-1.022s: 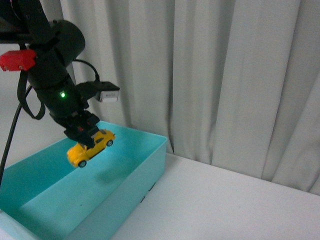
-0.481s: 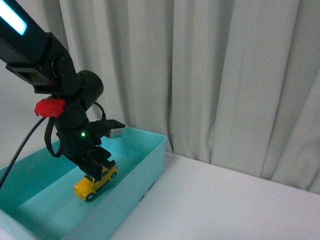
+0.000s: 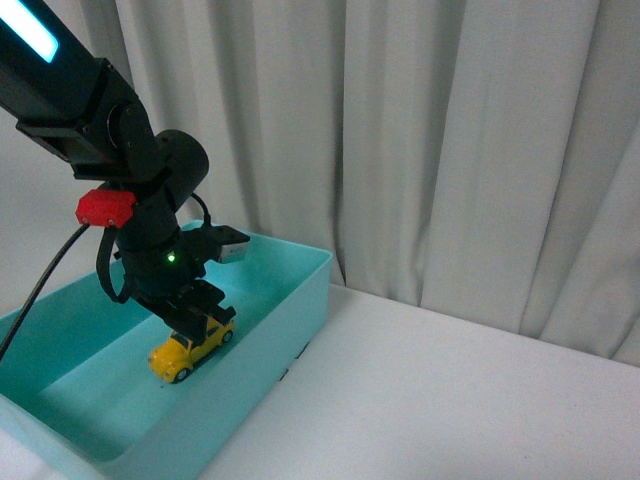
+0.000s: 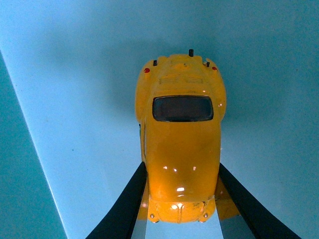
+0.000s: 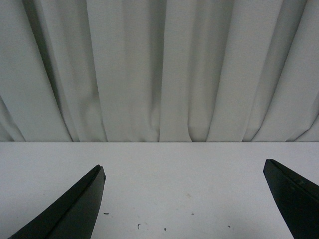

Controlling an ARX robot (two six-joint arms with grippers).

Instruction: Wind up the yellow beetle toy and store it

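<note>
The yellow beetle toy [image 3: 188, 351] is low inside the turquoise bin [image 3: 300, 310], at or just above its floor. My left gripper [image 3: 196, 322] is shut on it from above. In the left wrist view the toy [image 4: 180, 139] fills the middle, its dark window facing the camera. Both black fingers [image 4: 124, 204] press against its sides over the bin's pale floor [image 4: 75, 99]. My right gripper [image 5: 184, 172] is open over bare white table, with nothing between its fingers. It does not show in the front view.
The bin stands at the table's left side, its near wall [image 3: 160, 450] towards me. White tabletop [image 3: 450, 400] stretches to its right. A pleated white curtain [image 3: 450, 150] hangs behind the table. A black cable [image 3: 40, 290] trails from the left arm.
My left arm has come down with the toy, from above the bin's rim to low inside it. In the last half second it barely shifted.
</note>
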